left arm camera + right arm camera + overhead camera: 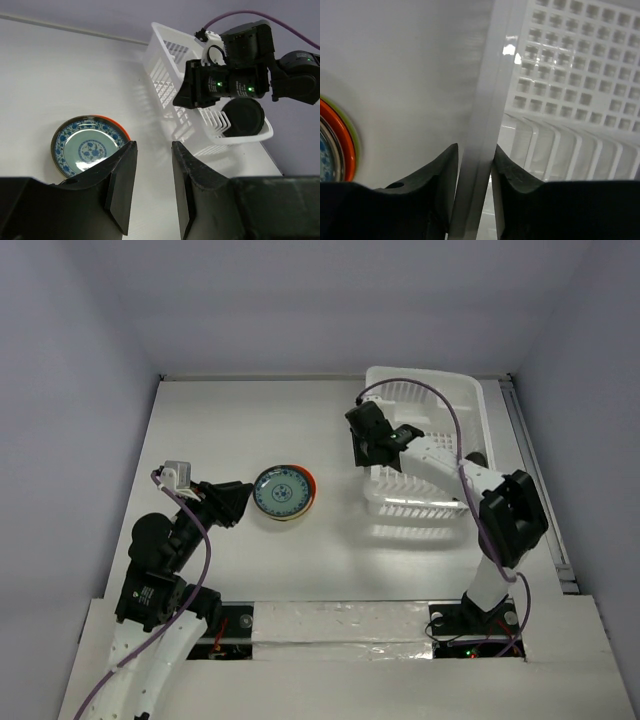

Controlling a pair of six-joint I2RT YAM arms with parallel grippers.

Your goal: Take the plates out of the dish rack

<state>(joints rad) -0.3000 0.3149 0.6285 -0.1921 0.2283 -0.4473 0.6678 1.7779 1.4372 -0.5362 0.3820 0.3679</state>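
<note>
A stack of plates (283,492) lies on the table left of the white dish rack (430,400). The top plate is blue-patterned, with an orange-red rim and a lime green edge below it (340,145). My right gripper (367,452) is shut on the rack's left wall rim (480,125), its fingers (440,175) on either side. A black plate (243,117) stands in the rack's near end. My left gripper (238,504) is open and empty, just left of the stack (87,147).
The rack's grid base (575,60) and upright dividers (555,150) show beside the gripped rim. The right arm (240,80) reaches across the rack. Walls close in the table at the back and both sides.
</note>
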